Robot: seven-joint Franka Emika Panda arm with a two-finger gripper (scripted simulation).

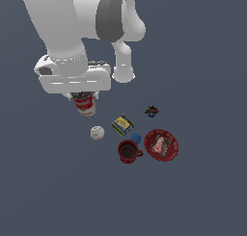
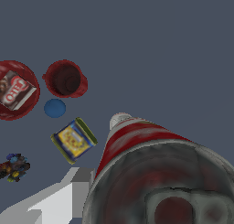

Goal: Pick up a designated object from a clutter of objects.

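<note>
One tin can [image 1: 86, 105], red-and-white with a grey metal top, sat clamped in my hand [image 1: 85, 96], which was closed around its upper end; in the exterior view it looked raised off the dark worktop [image 1: 202, 196]. Toward that view's right lay the white ball [image 1: 97, 132], the yellow-blue box [image 1: 122, 124], the blue ball [image 1: 135, 138], the red mug [image 1: 129, 151] and the red bowl [image 1: 162, 145] holding a small packet [image 1: 160, 145]. Beyond the box lay a tiny multicoloured piece [image 1: 152, 111].
</note>
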